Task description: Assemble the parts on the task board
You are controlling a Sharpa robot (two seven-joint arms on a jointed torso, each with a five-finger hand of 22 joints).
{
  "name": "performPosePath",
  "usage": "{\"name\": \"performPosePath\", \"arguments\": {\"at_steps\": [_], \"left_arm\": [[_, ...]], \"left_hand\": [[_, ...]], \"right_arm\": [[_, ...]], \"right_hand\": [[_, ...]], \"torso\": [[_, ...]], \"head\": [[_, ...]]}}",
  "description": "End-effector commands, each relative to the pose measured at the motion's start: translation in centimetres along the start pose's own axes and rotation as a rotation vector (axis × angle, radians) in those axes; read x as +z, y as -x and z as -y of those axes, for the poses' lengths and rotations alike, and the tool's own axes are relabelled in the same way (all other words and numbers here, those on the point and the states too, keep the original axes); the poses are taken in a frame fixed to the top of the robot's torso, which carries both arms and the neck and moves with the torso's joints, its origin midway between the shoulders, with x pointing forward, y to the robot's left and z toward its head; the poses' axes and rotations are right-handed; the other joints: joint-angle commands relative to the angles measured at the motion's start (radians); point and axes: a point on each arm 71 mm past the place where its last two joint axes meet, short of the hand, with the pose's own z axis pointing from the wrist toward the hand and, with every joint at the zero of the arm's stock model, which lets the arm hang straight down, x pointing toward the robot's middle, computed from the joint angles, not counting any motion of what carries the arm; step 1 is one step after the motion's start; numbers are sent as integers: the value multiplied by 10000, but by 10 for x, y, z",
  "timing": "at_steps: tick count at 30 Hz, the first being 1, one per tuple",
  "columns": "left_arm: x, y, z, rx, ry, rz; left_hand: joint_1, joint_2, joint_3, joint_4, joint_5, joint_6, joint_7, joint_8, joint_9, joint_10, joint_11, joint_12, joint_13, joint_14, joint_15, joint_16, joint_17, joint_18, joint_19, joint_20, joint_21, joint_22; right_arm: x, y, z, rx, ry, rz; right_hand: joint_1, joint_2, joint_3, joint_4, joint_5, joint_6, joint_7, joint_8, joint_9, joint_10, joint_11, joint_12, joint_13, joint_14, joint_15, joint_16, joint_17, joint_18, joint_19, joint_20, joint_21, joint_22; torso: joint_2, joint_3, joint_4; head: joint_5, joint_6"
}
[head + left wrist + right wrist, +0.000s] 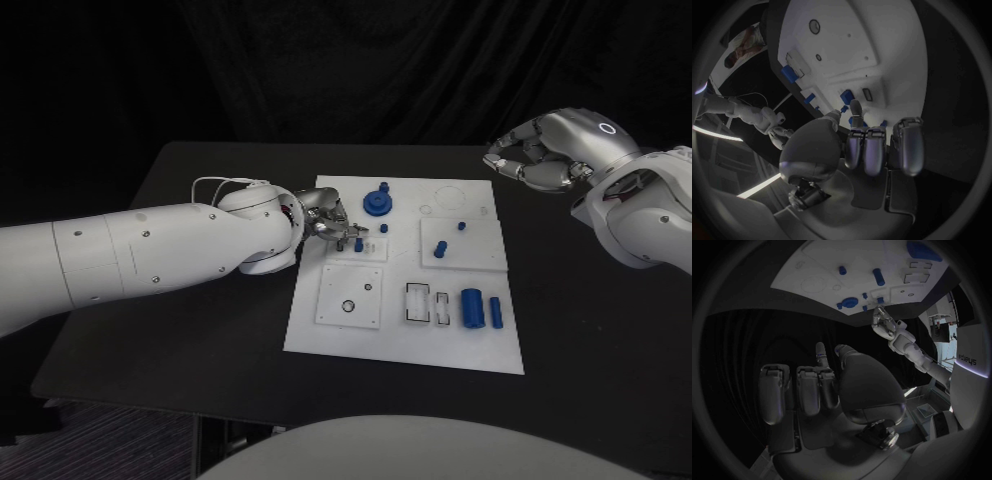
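Note:
The white task board [329, 335] lies mid-table. My left hand [329, 222] hovers low over its back-left part, and its thumb and a finger pinch a small blue peg [359, 243] just above a raised white plate; the peg [843, 108] sits at the fingertips [856, 107] in the left wrist view. A blue round knob [378, 203] stands behind that hand. Two small blue pieces [441, 247] stand on the right plate. Two blue cylinders [472, 306] lie at the board's front right. My right hand [541, 158] is raised off the board's back right corner, fingers curled, holding nothing.
The black table [188, 320] runs round the board, with its left edge near my left arm. A white cable [216, 182] loops over my left wrist. Empty slots [418, 302] and round holes [349, 305] mark the board's front half.

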Motion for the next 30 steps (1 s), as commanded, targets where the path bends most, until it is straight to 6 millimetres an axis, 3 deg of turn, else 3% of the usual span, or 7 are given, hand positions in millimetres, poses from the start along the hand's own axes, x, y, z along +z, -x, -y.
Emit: {"name": "performPosePath", "arguments": {"at_steps": [1, 5, 9, 13, 18, 22, 30], "left_arm": [[-6, 21, 8, 7, -1032, 1630], [-9, 37, 5, 175, -1074, 1918], [-8, 47, -2, 309, -949, 2018], [-2, 55, -11, 337, -670, 1912], [7, 57, -23, 539, 106, 1280], [17, 59, -31, 765, 771, 743], [29, 60, -35, 973, 1196, 360]], "left_hand": [[328, -5, -139, 25, 233, -107, -13, 259, 315, 1045, -80, 25, 2630, 1041, -81, 26, 2634, -173, 90, -24, 85, 1224], [611, 7, -198, 25, 345, -219, -26, 361, 476, 1045, -96, 25, 2630, 1041, -96, 26, 2634, -176, 101, -41, 88, 1247], [820, 45, -218, 36, 394, -356, -16, 404, 583, 1045, -89, 25, 2630, 1041, -93, 26, 2634, -181, 107, -42, 91, 1268], [989, 113, -201, 60, 417, -485, -1, 450, 690, 1045, -75, 25, 2630, 1041, -82, 26, 2634, -183, 106, -36, 89, 1284], [1104, 149, -213, 131, 239, -744, 61, 445, 799, 1045, -28, 25, 2630, 1041, -49, 26, 2634, -173, 68, -11, 39, 1266], [1048, 144, -299, 203, -194, -934, 139, 442, 879, 1045, 34, 25, 2630, 1041, 0, 26, 2634, -195, 122, 31, 100, 1343], [723, 156, -572, 223, -371, -940, 170, 503, 958, 1045, 72, 25, 2630, 1041, 39, 26, 2634, -206, 171, 72, 141, 1399]], "right_arm": [[-1, 0, 2, -12, -240, -13], [-2, 0, 3, -21, -272, -9], [-1, 0, 4, -31, -290, -12], [-1, 0, 4, -40, -293, -15], [0, -1, 4, -51, -279, -32], [1, -1, 4, -67, -209, -45], [0, -3, 4, -58, -140, -92]], "right_hand": [[25, 14, 69, 15, 34, 75, 21, -48, -18, 1024, 51, 27, 2630, 863, 59, -51, 1775, 16, 735, 83, -40, 2403], [25, 14, 69, 15, 34, 75, 21, -48, -18, 1024, 51, 27, 2630, 863, 59, -51, 1775, 16, 735, 83, -40, 2403], [16, 20, 73, 24, 41, 75, 22, -50, -20, 1024, 51, 27, 2630, 861, 59, -55, 1765, 15, 738, 83, -35, 2405], [16, 20, 73, 24, 41, 75, 22, -50, -20, 1024, 51, 27, 2630, 861, 59, -55, 1765, 15, 738, 83, -35, 2405], [13, 25, 79, 28, 49, 75, 20, -52, -22, 1024, 50, 27, 2630, 864, 59, -49, 1779, 16, 736, 83, -38, 2404], [23, 27, 93, 20, 68, 75, 16, -54, -24, 1024, 47, 27, 2630, 862, 58, -54, 1767, 17, 734, 83, -43, 2402], [44, 22, 110, 3, 91, 75, 11, -57, -26, 1024, 39, 27, 2630, 861, 55, -56, 1763, 18, 732, 82, -46, 2401]], "torso": [[-4, 17, -8], [1, 0, 21], [-3, 19, 4], [3, 2, -5], [0, -12, -15], [0, -22, -5], [3, -12, -21]], "head": [[-6, -2], [-39, -2], [10, -2], [56, -2], [93, -2], [102, -2], [91, -2]]}}
